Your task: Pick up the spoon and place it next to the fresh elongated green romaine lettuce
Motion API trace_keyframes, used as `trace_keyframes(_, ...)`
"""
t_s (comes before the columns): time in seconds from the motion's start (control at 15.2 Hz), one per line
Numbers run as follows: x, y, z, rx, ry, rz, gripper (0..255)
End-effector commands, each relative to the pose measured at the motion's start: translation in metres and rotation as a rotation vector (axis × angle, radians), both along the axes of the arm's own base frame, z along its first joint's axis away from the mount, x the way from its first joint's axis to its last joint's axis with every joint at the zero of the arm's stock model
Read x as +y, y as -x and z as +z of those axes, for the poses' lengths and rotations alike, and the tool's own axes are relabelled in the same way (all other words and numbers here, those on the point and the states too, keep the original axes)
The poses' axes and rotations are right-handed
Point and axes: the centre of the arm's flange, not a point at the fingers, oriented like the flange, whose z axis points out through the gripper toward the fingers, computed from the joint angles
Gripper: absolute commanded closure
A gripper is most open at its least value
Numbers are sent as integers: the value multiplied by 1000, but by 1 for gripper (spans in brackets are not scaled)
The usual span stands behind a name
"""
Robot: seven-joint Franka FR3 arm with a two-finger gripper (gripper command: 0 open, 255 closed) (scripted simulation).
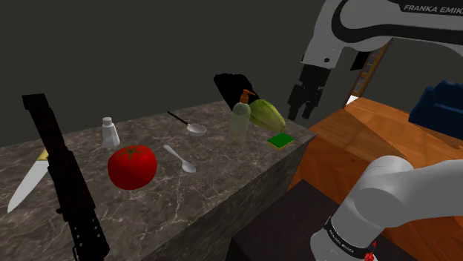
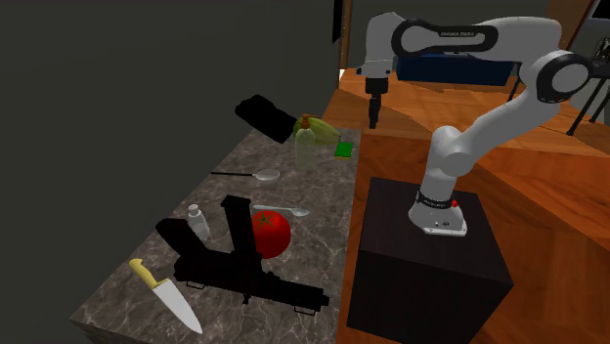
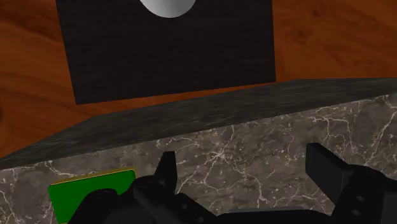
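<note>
The gripper point(image 1: 300, 110) hangs wide open and empty above the counter point(image 1: 133, 211) edge, just off the lettuce point(image 1: 267, 113) on its sponge point(image 1: 281, 140) side. The spoon point(image 1: 180, 159) lies well away from the lettuce, past the bottle point(image 1: 240, 120) and beside the tomato point(image 1: 132, 166). A dark-handled spoon point(image 1: 189, 124) lies nearer the lettuce. To reach well, I judge the arm should pass high over the bottle, then drop with jaws across the slim handle, fingertips nearly on the stone. The spoon is pale, thin and smooth. The counter is veined marble, hard and flat. The lettuce is yellow-green and tapered.
</note>
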Motion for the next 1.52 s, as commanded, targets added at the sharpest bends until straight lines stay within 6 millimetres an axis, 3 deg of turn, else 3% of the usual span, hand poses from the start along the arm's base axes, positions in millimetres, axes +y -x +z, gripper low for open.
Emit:
trace_keyframes(0.0,0,0,0,0,0,0,0)
trace_keyframes(1.45,181,-200,-123,39,-2,74,0)
